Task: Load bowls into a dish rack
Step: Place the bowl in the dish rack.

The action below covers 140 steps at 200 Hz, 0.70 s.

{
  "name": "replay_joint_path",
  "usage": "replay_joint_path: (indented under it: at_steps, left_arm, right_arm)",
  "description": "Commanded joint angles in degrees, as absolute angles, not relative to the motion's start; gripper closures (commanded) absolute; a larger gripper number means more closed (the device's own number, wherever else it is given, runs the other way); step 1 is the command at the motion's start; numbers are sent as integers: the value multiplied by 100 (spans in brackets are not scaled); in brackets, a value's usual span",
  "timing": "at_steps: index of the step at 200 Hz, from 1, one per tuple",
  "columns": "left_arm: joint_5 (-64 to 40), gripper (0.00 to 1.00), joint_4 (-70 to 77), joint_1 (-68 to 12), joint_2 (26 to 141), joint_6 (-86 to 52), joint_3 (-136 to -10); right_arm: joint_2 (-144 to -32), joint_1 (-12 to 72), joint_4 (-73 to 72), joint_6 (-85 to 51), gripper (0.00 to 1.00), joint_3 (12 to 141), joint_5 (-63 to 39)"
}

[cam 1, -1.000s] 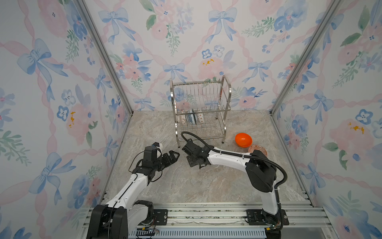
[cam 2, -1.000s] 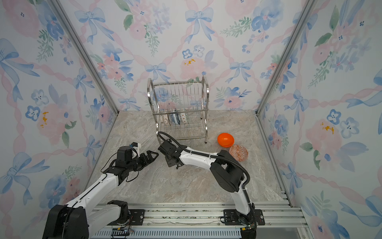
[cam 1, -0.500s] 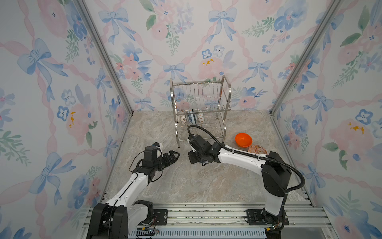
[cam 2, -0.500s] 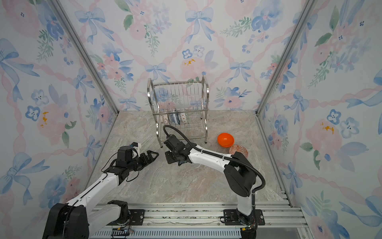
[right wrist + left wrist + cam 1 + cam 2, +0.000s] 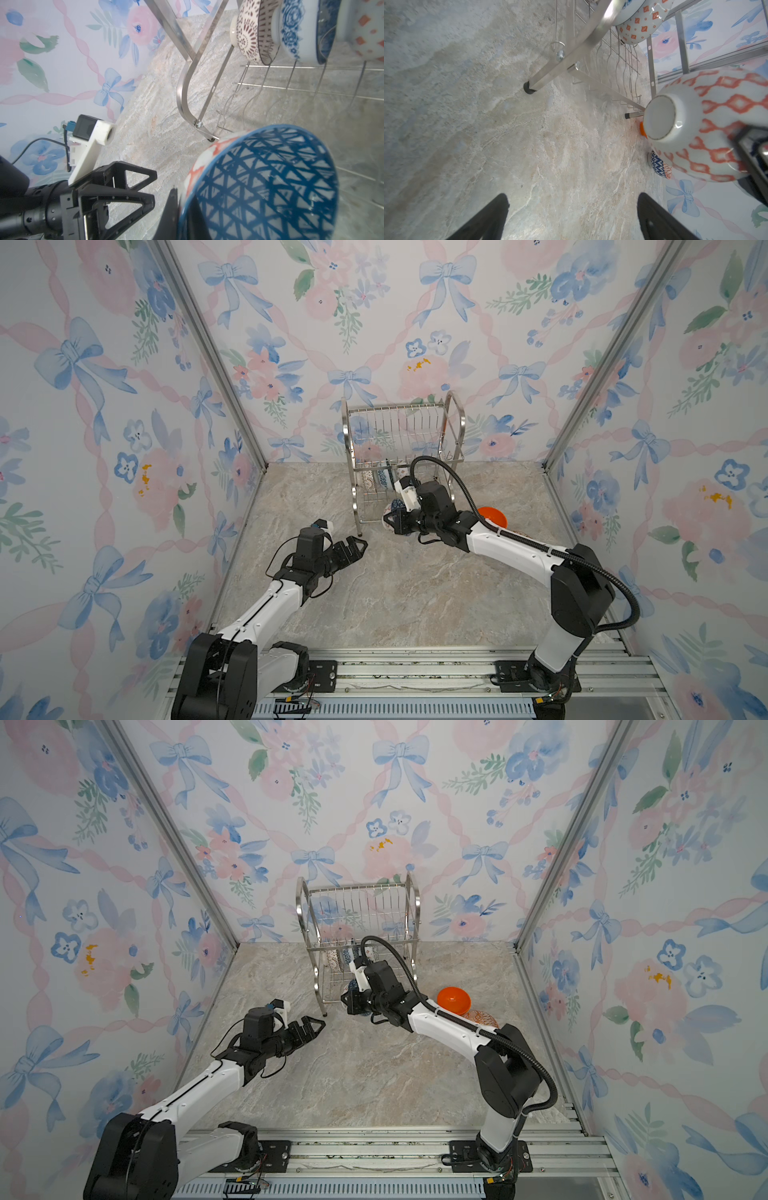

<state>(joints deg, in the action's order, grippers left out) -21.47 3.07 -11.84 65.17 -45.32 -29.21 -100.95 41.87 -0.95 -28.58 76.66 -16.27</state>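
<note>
The room is like a small box. The back wall (image 5: 374, 323) and the two side walls (image 5: 83, 472) have the same soft paper on them. It is pale, with big blue bows (image 5: 446, 273), pink flowers (image 5: 419, 375), wavy pink ribbons (image 5: 698, 446) and green leaves (image 5: 304, 283). A shiny metal post (image 5: 210, 352) runs up each back corner, where the walls meet. The floor (image 5: 415, 593) looks like stone, grey and sandy with thin pale lines in it. A flat metal rail (image 5: 415, 659) lies along the near edge. The light is bright and even.
</note>
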Motion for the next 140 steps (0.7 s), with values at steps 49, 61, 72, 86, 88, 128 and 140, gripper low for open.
replay_joint_path:
  at_steps: [49, 61, 72, 86, 88, 128, 140]
  left_arm:
    - [-1890, 3, 413, -1224, 6626, -4479, -3286]
    - [-1873, 3, 421, -1235, 6652, -4479, -3318]
    - [-1855, 2, 450, -1252, 6651, -4458, -3335]
    - [-1825, 2, 508, -1274, 6627, -4463, -3335]
    - [-1814, 2, 520, -1281, 6627, -4471, -3332]
    - [-1731, 2, 573, -1379, 6660, -4475, -3379]
    - [-1725, 2, 575, -1398, 6694, -4475, -3404]
  right_arm:
    - [-10870, 3732, -2699, -3803, 100, 7718, -2758]
    - [-10994, 3701, -2916, -3930, 100, 7726, -2807]
    - [-11070, 3679, -3163, -4028, 100, 7687, -2862]
    - [-11123, 3657, -3475, -4179, 100, 7587, -2885]
    - [-11133, 3650, -3527, -4196, 100, 7574, -2883]
    - [-11321, 3596, -4433, -4649, 100, 7287, -2969]
    - [-11393, 3572, -4530, -4726, 100, 7276, -2962]
